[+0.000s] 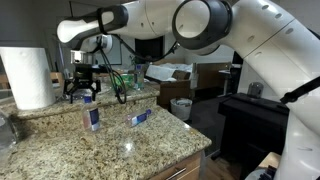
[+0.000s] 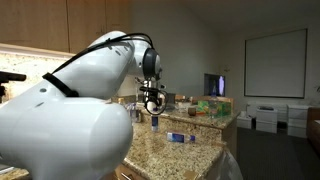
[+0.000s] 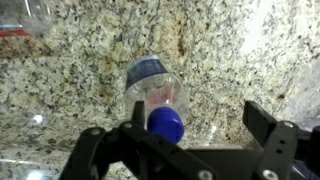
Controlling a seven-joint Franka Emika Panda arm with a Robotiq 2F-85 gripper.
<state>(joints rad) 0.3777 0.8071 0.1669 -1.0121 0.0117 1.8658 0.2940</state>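
Counter [image 1: 110, 150]: flat stone top, speckled brown, tan and black, smooth and shiny.
Paper roll [image 1: 30, 78]: a fat white roll that stands up on the counter. It looks soft.
Standing bottle [image 1: 92, 117]: small, round and made of see-through plastic. It stands on the counter near the paper roll, on the side of the roll that faces the lying bottle.
Label [image 3: 147, 68]: a blue band wrapped round the standing bottle.
Cap [image 3: 166, 123]: round, blue and shiny, on top of the standing bottle.
Which way it points: the standing bottle is upright. Its long side runs up and down, and the cap points up at the claw.
Claw [image 1: 83, 90]: black, hard and boxy, on a fat white arm. It is spread wide and holds nothing. It hangs right over the standing bottle, beside the paper roll.
Fingers [image 3: 268, 135]: two dark, blocky ones. In the wrist view the cap sits between them, and neither one touches it.
Lying bottle [image 1: 140, 118]: the same small kind with a blue band. It lies flat on its side, farther from the paper roll than the standing bottle. Its long side runs along the counter. The end farther from the standing bottle has the cap.
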